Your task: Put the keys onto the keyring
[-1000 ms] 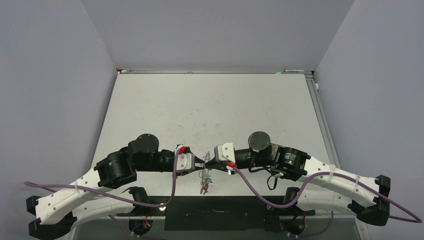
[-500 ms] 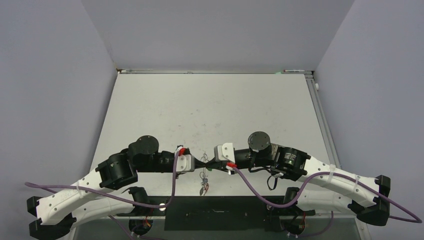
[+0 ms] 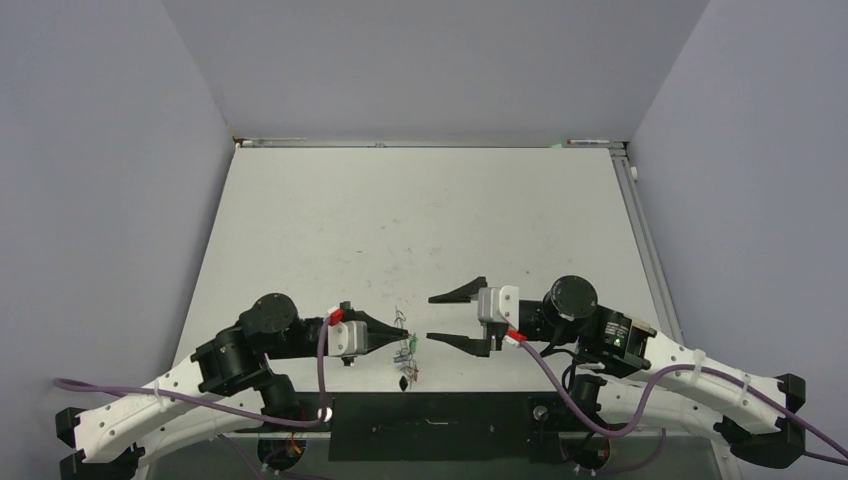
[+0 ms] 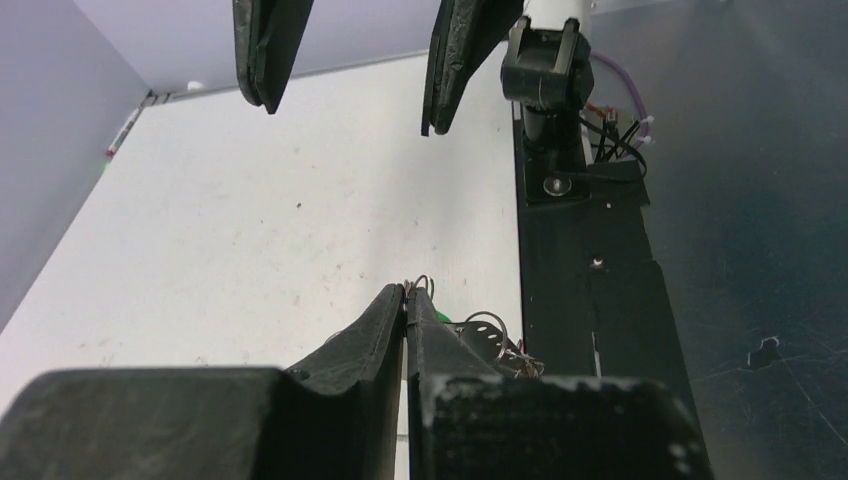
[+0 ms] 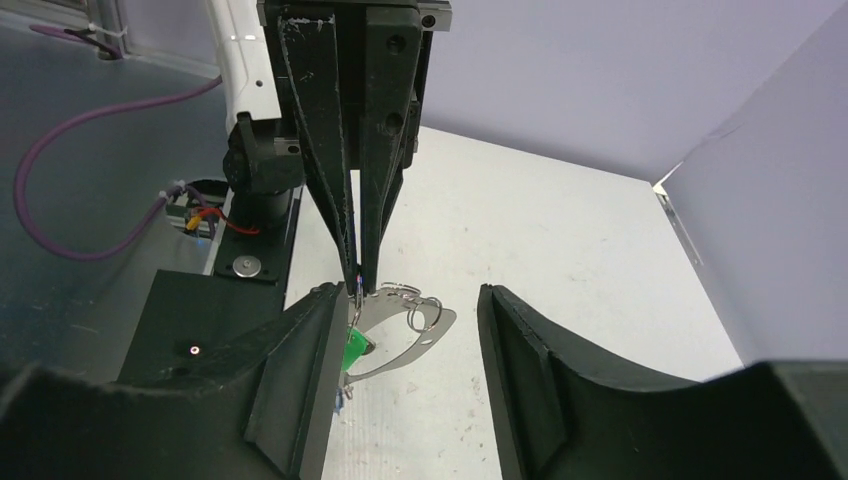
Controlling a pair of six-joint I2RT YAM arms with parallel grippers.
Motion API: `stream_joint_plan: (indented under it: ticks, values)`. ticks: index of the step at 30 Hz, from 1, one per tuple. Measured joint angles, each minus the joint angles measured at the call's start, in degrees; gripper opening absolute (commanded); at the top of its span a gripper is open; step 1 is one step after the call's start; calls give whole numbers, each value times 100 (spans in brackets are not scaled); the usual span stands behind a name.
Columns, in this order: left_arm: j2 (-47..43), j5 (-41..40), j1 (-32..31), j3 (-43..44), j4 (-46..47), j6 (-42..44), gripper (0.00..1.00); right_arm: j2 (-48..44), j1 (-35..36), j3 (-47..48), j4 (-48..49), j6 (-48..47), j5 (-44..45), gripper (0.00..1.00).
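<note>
From above: pinching the keyring by its rim with the left gripper pressed together, keys hanging below, near the front of the table; holding the right gripper spread, just beside. Left wrist: clamping thin wire at the fingertips. Right wrist: presenting loop and green tag between open fingers, probably for threading.

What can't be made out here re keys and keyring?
Top view: keys too small to count; threaded on the keyring or not, cannot tell.
Left wrist: keyring mostly hidden behind the left gripper.
Right wrist: keys below the green tag hidden by the right gripper's finger.
</note>
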Motion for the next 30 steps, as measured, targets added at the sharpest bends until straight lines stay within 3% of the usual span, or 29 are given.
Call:
stream_joint_plan:
  ticks: [7, 15, 25, 30]
  values:
    - [-184, 153, 0, -175, 686, -232, 0, -153, 0, -179, 267, 122, -28, 38]
    - [-203, 236, 0, -358, 1259, -496, 0, 190, 0, -232, 262, 203, -304, 15]
    - [-284, 223, 0, -450, 1626, -704, 0, 153, 0, -234, 264, 264, -393, 12]
    - [-348, 203, 0, -450, 1812, -787, 0, 57, 0, -256, 271, 343, -393, 18]
